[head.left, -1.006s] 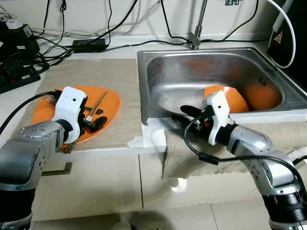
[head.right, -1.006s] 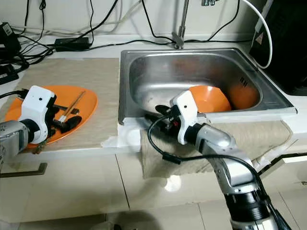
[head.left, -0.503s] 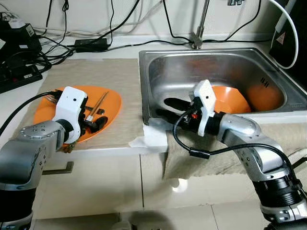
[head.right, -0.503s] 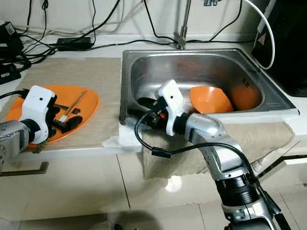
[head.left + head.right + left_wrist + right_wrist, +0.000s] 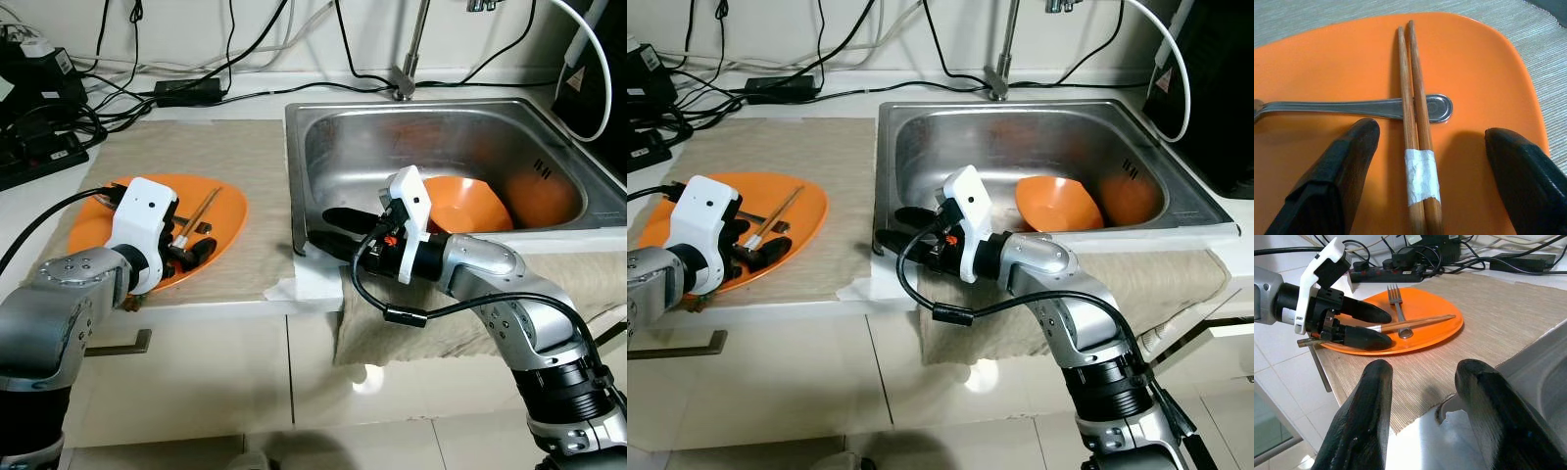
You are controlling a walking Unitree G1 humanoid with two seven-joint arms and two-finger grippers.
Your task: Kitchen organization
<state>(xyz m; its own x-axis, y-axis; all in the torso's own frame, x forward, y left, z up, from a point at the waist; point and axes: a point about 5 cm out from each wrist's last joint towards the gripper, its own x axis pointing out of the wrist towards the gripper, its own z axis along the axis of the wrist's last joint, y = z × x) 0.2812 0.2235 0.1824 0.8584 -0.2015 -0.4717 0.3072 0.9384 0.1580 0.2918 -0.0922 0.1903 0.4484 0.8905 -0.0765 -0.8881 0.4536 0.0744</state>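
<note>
Two chopsticks [image 5: 1418, 147] perhaps partly hide fork [image 5: 1352, 106].

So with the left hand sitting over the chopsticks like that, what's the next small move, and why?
Probably shut the left hand on the chopsticks. Its open fingers already straddle the taped pair on the orange plate, low to its surface. The pair lies across the fork, so lifting straight up afterwards seems safest. The right hand hovers open at the sink's left rim.
</note>
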